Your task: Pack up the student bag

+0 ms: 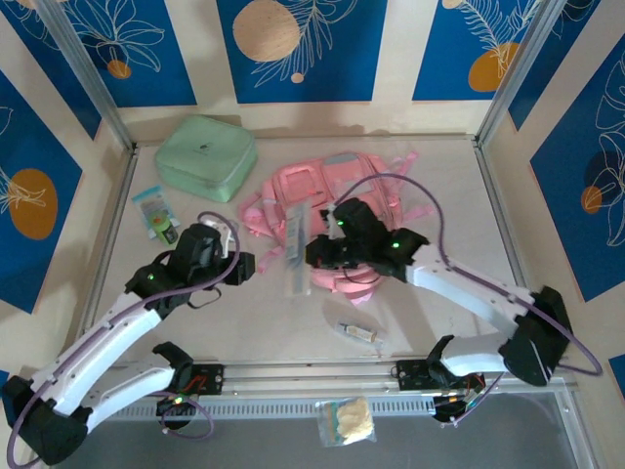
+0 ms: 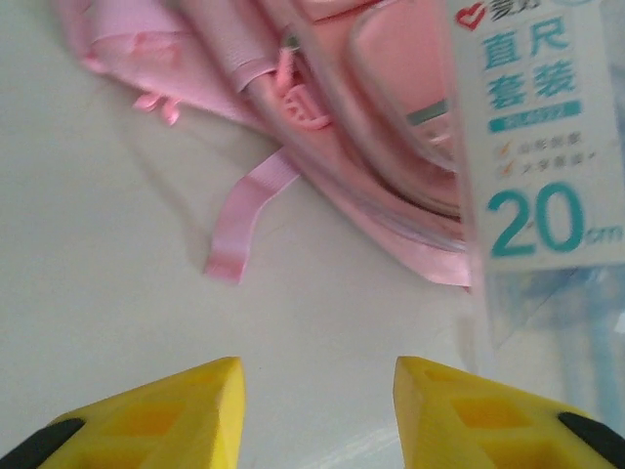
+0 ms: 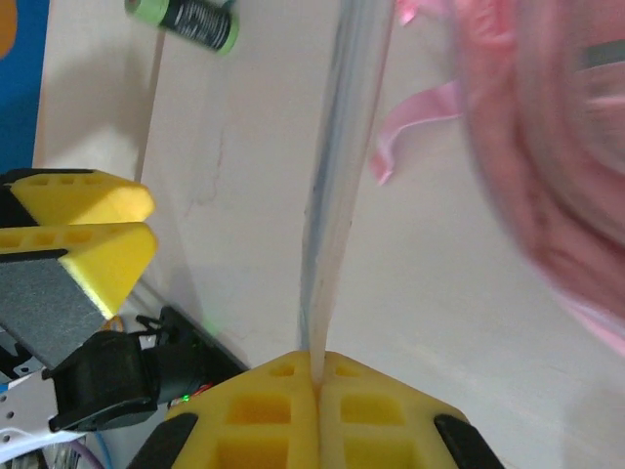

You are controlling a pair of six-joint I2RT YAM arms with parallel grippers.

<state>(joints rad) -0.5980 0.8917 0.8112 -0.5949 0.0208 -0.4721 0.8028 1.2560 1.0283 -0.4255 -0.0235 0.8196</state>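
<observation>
The pink student bag [image 1: 327, 200] lies flat in the middle of the table, its straps spread; it also fills the top of the left wrist view as pink fabric [image 2: 371, 117] and shows blurred in the right wrist view [image 3: 547, 166]. A clear ruler set package [image 1: 296, 256] printed "20 cm" [image 2: 542, 195] hangs at the bag's left edge. My right gripper [image 1: 314, 252] is shut on its thin edge [image 3: 319, 366]. My left gripper [image 1: 252, 266] is just left of the package, open [image 2: 317, 410], nothing between its yellow fingers [image 3: 93, 230].
A mint-green zip case [image 1: 205, 156] sits at the back left. A small packet [image 1: 153, 207] and a green-black cylinder [image 1: 164, 232] lie at the left. A small tube [image 1: 359, 332] rests near the front. A clear pouch [image 1: 347, 422] lies beyond the front rail.
</observation>
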